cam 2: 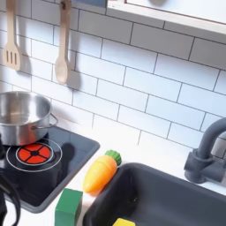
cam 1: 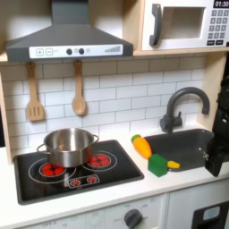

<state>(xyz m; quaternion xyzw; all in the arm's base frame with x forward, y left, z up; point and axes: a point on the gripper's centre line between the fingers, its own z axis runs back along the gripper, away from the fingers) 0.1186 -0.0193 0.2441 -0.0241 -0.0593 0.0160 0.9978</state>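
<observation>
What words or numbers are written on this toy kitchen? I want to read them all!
Only the microwave display reads clearly: 01:30.
Microwave keypad: rows of buttons with marks, too small and blurred to read.
Range hood control panel: knobs and small symbols, too blurred to read.
Stove knobs: no readable marks.

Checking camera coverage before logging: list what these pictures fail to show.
Pot inside: first exterior view, hidden by its wall.
Claw: cut by the first exterior view's right edge; jaws unclear.
Yellow piece in sink: cut by the second exterior view's bottom edge.
Microwave keys: first exterior view, too small to read.
</observation>
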